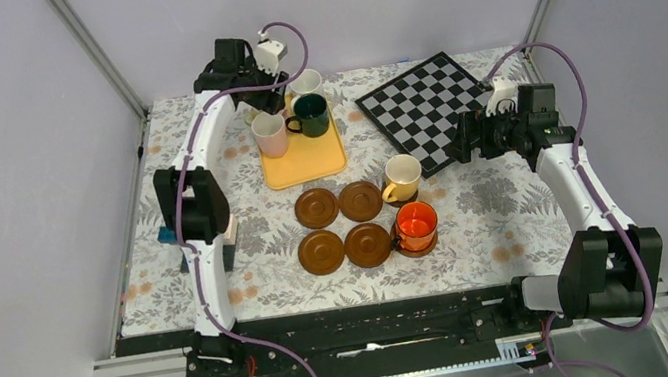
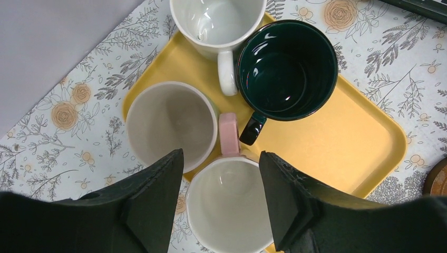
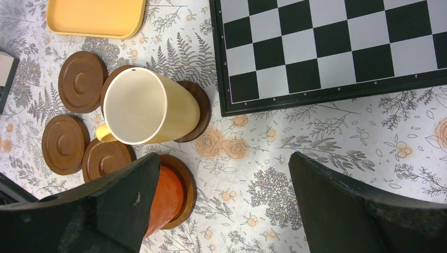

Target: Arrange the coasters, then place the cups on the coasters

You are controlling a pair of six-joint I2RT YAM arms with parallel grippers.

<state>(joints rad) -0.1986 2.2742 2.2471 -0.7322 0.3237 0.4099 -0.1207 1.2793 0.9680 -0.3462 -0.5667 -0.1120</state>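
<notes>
Four cups crowd the yellow tray (image 2: pixel 342 142): white (image 2: pixel 216 21), dark green (image 2: pixel 287 68), pale green (image 2: pixel 171 124) and pink (image 2: pixel 229 208). My left gripper (image 2: pixel 221 154) hangs open just above the pink cup (image 1: pixel 271 134), one finger on each side of its rim. The yellow cup (image 1: pixel 402 178) and the orange cup (image 1: pixel 416 226) each stand on a brown coaster. Several bare coasters (image 1: pixel 316 208) form a square beside them. My right gripper (image 3: pixel 224 158) is wide open above the cloth, just right of the orange cup (image 3: pixel 166 195), with nothing between its fingers.
A black-and-white chessboard (image 1: pixel 424 108) lies at the back right, close to the yellow cup (image 3: pixel 142 108). A small white and blue object (image 1: pixel 230 245) sits by the left arm. Bare flowered cloth (image 1: pixel 506 212) stretches at the right front.
</notes>
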